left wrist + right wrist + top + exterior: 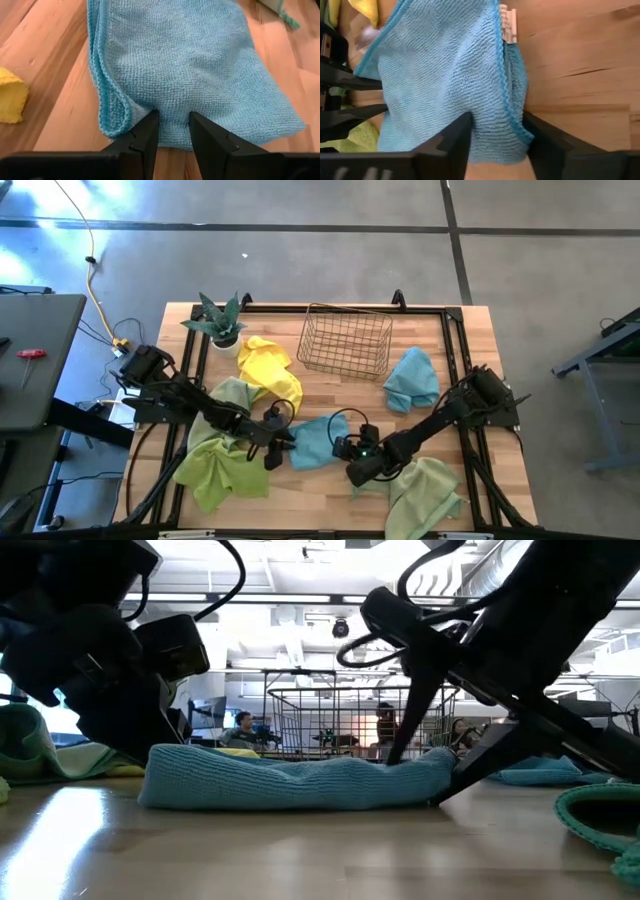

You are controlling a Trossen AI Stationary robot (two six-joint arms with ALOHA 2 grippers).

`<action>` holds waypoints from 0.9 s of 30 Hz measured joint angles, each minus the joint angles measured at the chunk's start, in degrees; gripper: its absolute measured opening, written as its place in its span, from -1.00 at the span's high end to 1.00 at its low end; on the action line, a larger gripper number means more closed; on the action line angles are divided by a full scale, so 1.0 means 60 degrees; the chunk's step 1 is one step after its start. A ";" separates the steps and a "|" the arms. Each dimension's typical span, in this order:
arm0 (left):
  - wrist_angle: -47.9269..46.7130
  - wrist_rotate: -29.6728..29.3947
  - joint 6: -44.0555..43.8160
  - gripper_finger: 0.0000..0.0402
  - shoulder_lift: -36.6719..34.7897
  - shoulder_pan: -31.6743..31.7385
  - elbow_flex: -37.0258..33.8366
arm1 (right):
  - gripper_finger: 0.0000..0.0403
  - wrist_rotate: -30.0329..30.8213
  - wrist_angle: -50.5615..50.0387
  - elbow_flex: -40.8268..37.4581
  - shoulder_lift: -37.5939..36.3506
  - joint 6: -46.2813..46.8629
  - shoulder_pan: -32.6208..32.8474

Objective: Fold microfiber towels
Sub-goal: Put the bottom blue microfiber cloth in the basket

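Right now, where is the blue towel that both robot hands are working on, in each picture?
High view: the blue towel lies low in the middle, between the left gripper and right gripper.
Low view: the long blue lump across the middle, on the table.
Left wrist view: it fills the middle and top.
Right wrist view: it fills the middle.
Shared landmark: the wire basket, behind the towel in the low view.

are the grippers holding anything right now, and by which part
Both are at the light blue towel lying mid-table. The left gripper is still part open over its near edge; the right gripper has its fingers either side of the opposite end, wider apart, so a firm hold is unclear.
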 joint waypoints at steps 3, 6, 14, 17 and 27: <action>0.0152 0.0100 -0.0004 0.49 0.0004 0.0000 -0.0018 | 0.51 -0.0059 -0.0056 -0.0009 0.0006 -0.0030 0.0000; 0.0247 0.0146 -0.0004 0.49 0.0017 0.0000 -0.0027 | 0.78 -0.0074 -0.0108 -0.0012 0.0012 -0.0207 0.0024; 0.0010 0.1383 0.0071 0.42 -0.0518 -0.0011 0.0237 | 0.97 -0.0047 -0.0120 0.0025 -0.0010 -0.0640 0.0138; 0.0191 0.1573 0.0309 0.33 -0.0874 -0.0011 0.0479 | 0.98 -0.0162 -0.0086 0.0199 0.0001 -0.0919 0.0103; 0.0097 0.1984 0.0492 0.16 -0.1801 0.0004 0.0960 | 0.99 -0.0400 -0.0435 0.1223 -0.0007 -0.2899 -0.0201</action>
